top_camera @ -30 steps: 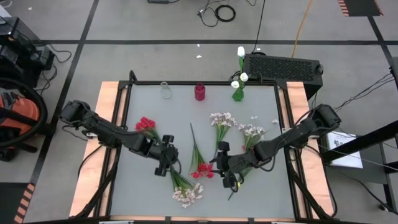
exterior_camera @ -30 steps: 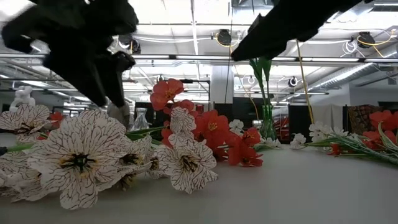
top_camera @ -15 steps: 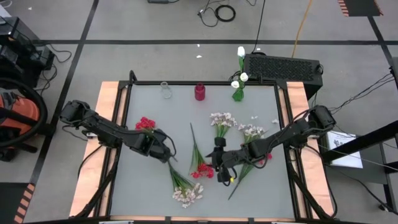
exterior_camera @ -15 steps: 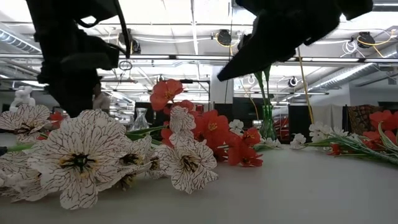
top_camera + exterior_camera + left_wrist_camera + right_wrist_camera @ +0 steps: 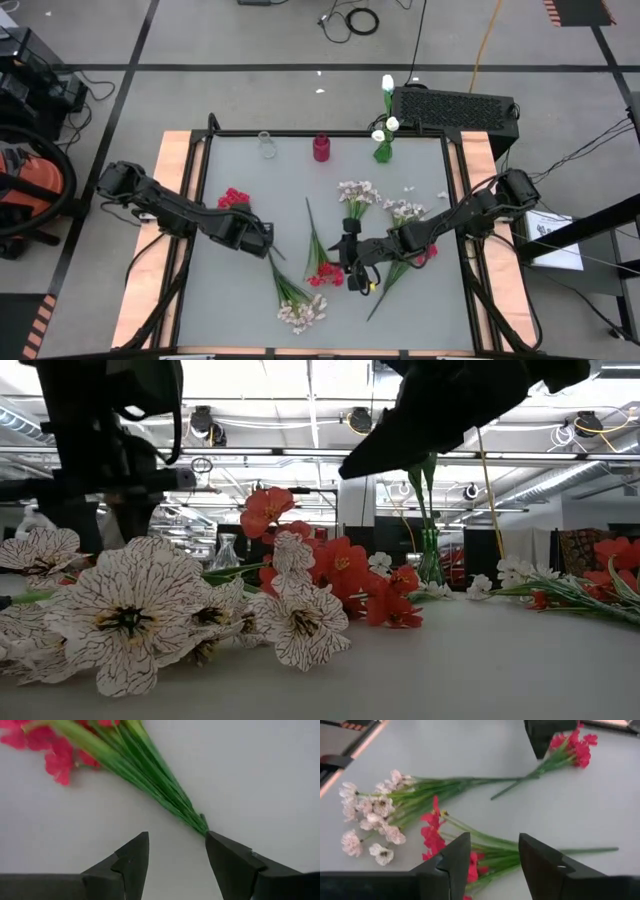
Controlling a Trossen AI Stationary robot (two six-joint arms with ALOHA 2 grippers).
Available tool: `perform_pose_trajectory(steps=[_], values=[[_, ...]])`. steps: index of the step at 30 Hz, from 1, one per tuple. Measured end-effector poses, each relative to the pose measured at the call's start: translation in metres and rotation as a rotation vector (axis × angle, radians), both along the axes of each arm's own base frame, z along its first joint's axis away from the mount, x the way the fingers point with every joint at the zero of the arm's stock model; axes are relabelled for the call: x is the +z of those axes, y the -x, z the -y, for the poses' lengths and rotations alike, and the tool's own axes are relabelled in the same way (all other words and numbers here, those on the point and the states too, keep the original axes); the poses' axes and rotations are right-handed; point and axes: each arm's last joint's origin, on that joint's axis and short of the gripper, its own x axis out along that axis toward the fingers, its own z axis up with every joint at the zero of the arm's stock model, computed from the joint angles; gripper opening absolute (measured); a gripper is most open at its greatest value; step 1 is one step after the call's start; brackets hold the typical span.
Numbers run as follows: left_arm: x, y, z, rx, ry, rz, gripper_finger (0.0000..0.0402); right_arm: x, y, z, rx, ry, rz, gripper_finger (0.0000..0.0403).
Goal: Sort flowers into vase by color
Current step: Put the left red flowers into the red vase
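Note:
My left gripper is open, low over the table, its fingertips on either side of the stem end of a red-bloomed bunch that lies flat; it touches nothing. My right gripper is open above a second red bunch, also lying flat. A pale veined bunch lies toward the near edge. Two pale clusters lie farther back. White tulips stand in a green vase.
A clear vase and a red vase stand along the far edge beside the green one. Another long stem lies under my right arm. Wooden side rails border the grey tabletop.
My left gripper has moved toward the far edge, away from the pale bunch and up to the red bunch's stem end. My right gripper has moved toward the far edge and to the left, coming over the second red bunch. The flowers have kept still.

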Motion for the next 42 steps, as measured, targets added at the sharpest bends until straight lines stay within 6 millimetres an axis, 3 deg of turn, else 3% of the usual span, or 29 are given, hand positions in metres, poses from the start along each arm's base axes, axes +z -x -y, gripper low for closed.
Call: perform_pose_trajectory(steps=[15, 34, 38, 42], values=[[-0.004, -0.003, -0.011, 0.105, -0.059, 0.057, 0.02, 0.005, -0.003, -0.001, 0.027, 0.019, 0.062, 0.016], [-0.031, -0.012, -0.02, 0.133, -0.054, -0.08, 0.02, 0.005, -0.001, -0.006, 0.029, 0.001, 0.055, 0.016], [-0.03, -0.011, -0.022, 0.129, -0.079, -0.087, 0.0177, 0.005, -0.001, -0.007, 0.032, -0.003, 0.055, 0.016], [-0.03, -0.012, -0.027, 0.108, -0.087, -0.103, 0.0121, 0.005, 0.0, -0.008, 0.031, -0.007, 0.054, 0.016]])
